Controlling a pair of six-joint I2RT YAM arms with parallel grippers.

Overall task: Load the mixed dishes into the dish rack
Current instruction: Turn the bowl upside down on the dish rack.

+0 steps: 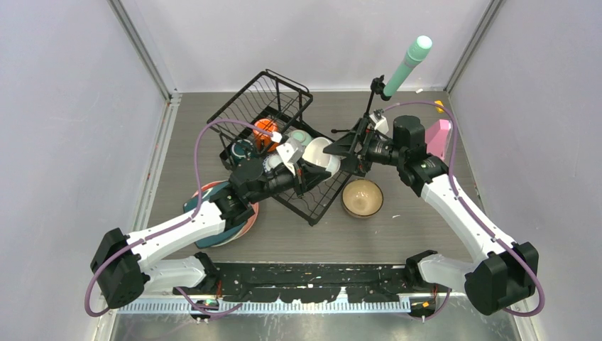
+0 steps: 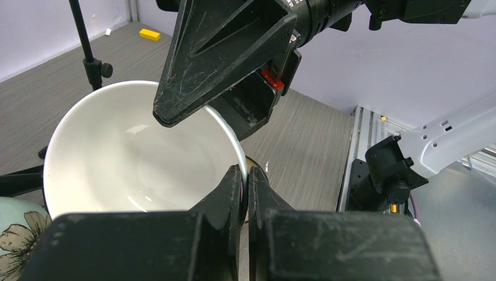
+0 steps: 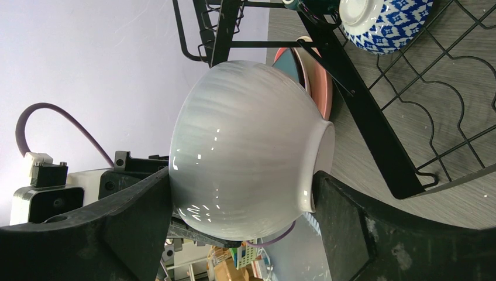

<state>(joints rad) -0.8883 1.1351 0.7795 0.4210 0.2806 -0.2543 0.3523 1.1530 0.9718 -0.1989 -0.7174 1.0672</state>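
One white bowl — left gripper pinching its rim, right gripper clamped across its sides.

Light: bright, even, cast from overhead | Shadows: soft, kept faint beneath the arms | Glare: small highlights are seen on the white bowl between the right jaws | Focus: left fingers are slightly softened, bowl beyond them is rendered sharp

The left tool hides the near rim of the white bowl, a flowered bowl beside it is cut by the corner, and beyond the right tool a blue-patterned bowl leaves the top edge, the plates mostly hidden.
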